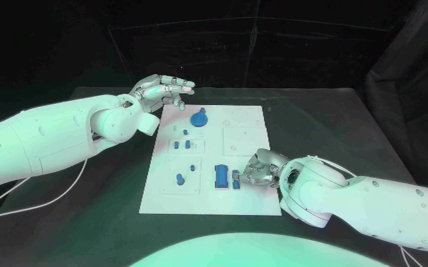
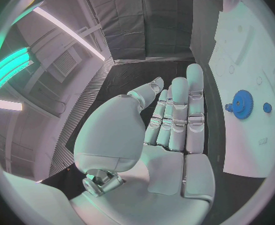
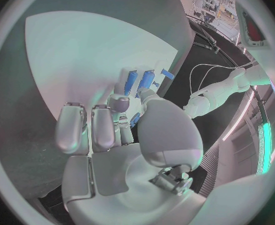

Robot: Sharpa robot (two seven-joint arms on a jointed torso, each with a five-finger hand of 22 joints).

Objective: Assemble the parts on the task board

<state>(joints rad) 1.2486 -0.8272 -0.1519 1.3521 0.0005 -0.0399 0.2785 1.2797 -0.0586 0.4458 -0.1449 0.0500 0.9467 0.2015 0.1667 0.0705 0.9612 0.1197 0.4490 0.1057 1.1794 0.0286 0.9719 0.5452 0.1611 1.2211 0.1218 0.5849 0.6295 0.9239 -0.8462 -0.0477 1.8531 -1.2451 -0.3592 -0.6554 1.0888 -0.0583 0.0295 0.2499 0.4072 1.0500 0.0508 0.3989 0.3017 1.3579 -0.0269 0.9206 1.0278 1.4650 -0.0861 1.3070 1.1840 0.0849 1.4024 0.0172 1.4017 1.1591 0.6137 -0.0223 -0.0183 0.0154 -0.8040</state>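
Raised over the near right edge of the task board [image 1: 207, 202], the right robot hand [image 1: 256, 169] has its fingers curled down over the plate, with a small blue piece [image 1: 236, 179] at its fingertips; whether it actually pinches that piece I cannot tell from the head view. In the right wrist view the fingertips [image 3: 120, 103] are well above the blue parts [image 3: 141, 80] on the white plate, but a grip is not clear there either. Just beside this robot hand, on its inner side, stands a larger blue rectangular block [image 1: 220, 175], and a little farther from it lie two smaller blue pieces [image 1: 181, 179].

The left robot hand [image 1: 161, 89] hovers above the far left corner of the task board, raised off the black desk [image 1: 107, 217], holding nothing, its fingers loosely apart. In the left wrist view its fingers [image 2: 181, 112] are stretched out nearly straight and side by side with the thumb set apart, the palm bare. Near this robot hand, just past its fingertips on the plate, lies a blue gear [image 1: 200, 118], seen in the wrist view as a toothed disc [image 2: 242, 104] with small blue pegs [image 2: 267, 107] beside it. More small blue parts [image 1: 183, 144] stand in the plate's middle, between the two robot hands.
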